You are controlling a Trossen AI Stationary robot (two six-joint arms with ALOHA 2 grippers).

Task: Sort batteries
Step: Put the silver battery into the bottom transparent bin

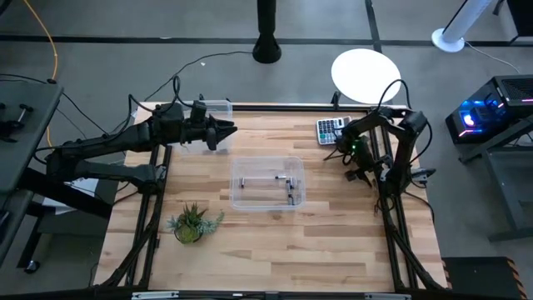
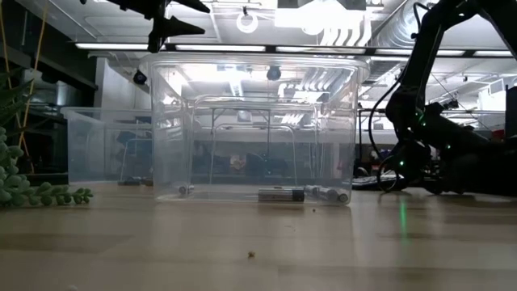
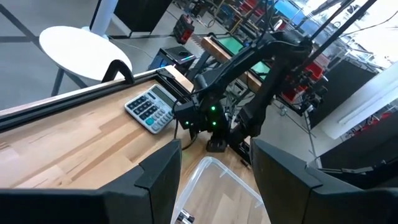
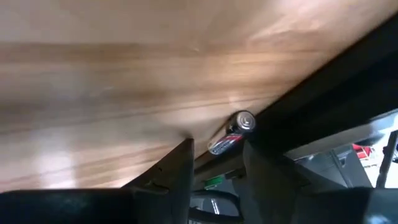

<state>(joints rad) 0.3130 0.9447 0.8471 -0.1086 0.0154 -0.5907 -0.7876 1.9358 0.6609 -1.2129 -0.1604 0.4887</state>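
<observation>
right gripper [image 4: 214, 163] hanging low, jaws apart, one battery [image 4: 231, 133] lying just beyond the tips against the table's edge rail; likely risking a nudge off-edge on closing. left gripper [image 3: 217, 180] idling apart, empty, above bin [image 3: 231, 180].

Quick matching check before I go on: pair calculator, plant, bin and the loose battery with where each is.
1 calculator
2 plant
3 bin
4 battery

A middle of the table
B against the edge rail, just ahead of the right gripper
C high view's upper right
D high view's lower left

Pairs: 1-C, 2-D, 3-A, 4-B
</observation>
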